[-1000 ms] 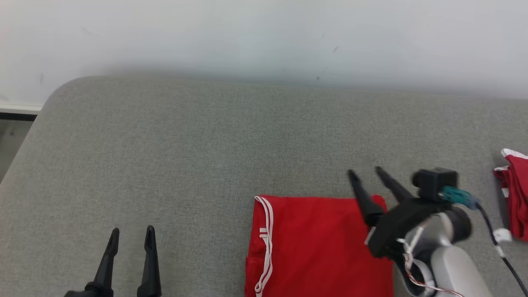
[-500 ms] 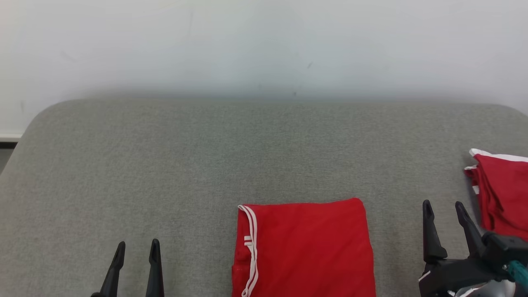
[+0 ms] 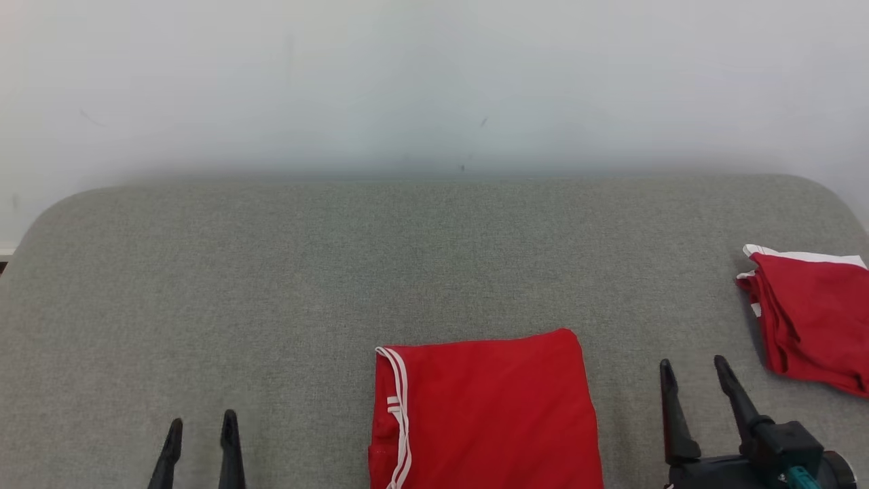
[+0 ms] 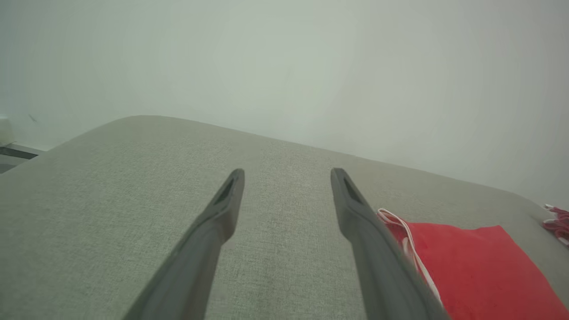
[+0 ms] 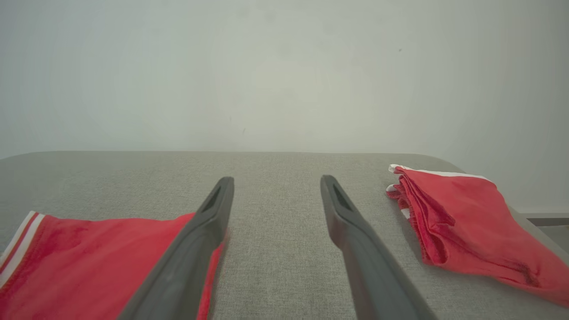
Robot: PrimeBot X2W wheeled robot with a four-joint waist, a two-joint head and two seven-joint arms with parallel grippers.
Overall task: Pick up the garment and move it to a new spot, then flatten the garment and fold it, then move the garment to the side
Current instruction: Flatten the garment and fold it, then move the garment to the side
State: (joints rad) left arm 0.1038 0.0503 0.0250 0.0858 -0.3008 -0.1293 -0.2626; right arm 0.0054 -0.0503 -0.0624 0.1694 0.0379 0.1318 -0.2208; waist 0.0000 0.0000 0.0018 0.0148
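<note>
- At the near edge of the worktop (image 3: 271, 285), between my two pincers, the red garment (image 3: 485, 414) lies as a flat, tidy rectangle. Its near part runs off the bottom of the head view.
- Its white-striped trim (image 3: 397, 407) runs down its left side, and the top and right edges look straight with no loose flap, so I judge the flattening and folding done.
- What I judge to be left is the last step: moving the folded piece to the side. Nothing of mine is on the cloth for that yet.
- My right pincer (image 3: 692, 362) hovers over bare worktop just beside the garment's right edge, not touching it. Its fingers are spread wide and it holds nothing.
- My left pincer (image 3: 202, 420) is well apart from the garment on its left, also spread wide and empty, over bare worktop.
- Farther right, near the worktop's rounded corner, a second red garment (image 3: 808, 319) with a white edge lies in a looser, thicker bundle, well apart from the folded one.
- That bundle may mark where finished pieces go, but I cannot tell for certain.
- Behind the worktop stands a plain pale wall (image 3: 434, 81).
</note>
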